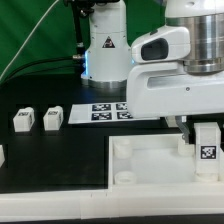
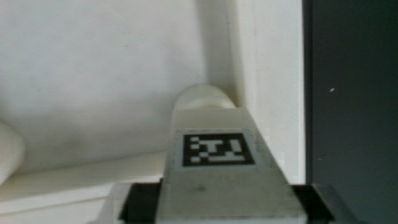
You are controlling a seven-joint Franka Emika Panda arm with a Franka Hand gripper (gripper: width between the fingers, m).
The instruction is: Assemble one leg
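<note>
My gripper (image 1: pixel 205 130) is shut on a leg (image 1: pixel 207 150), a small white block with a black-and-white tag. It holds the leg upright at the large white tray-like piece (image 1: pixel 150 165), at its corner on the exterior view's right. In the wrist view the leg (image 2: pixel 217 150) sits between the dark fingers (image 2: pixel 146 200) of the gripper (image 2: pixel 228 205). Its far end points at the tray's inner corner (image 2: pixel 107 90). I cannot tell whether the end touches the tray.
Two more legs (image 1: pixel 23 121) (image 1: pixel 53 118) lie on the black table at the exterior view's left. Another white part (image 1: pixel 2 155) shows at the left edge. The marker board (image 1: pixel 105 111) lies behind the tray, in front of the arm's base (image 1: pixel 105 50).
</note>
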